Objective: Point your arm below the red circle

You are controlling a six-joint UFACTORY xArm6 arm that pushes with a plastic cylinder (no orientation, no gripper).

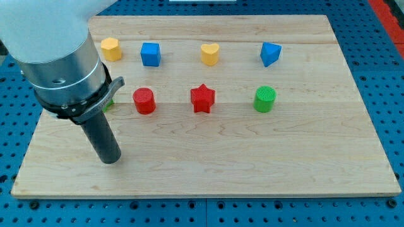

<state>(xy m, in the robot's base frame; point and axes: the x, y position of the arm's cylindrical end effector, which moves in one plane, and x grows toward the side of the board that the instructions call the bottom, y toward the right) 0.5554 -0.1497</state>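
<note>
Currently, my tip (111,160) is set on the wooden board (265,157), below and toward the view's left of the red circle (144,100), apart from it. No claw is fitted; the arm ends in a plain rod, so nothing is held. The red circle is placed in the middle row, left of the red star (202,98) and the green cylinder (265,99). A green block (110,104) is mostly hidden behind the arm.

Along the top row, a yellow block (110,48), a blue cube (151,54), a yellow heart (210,54) and a blue block (270,54) are located.
</note>
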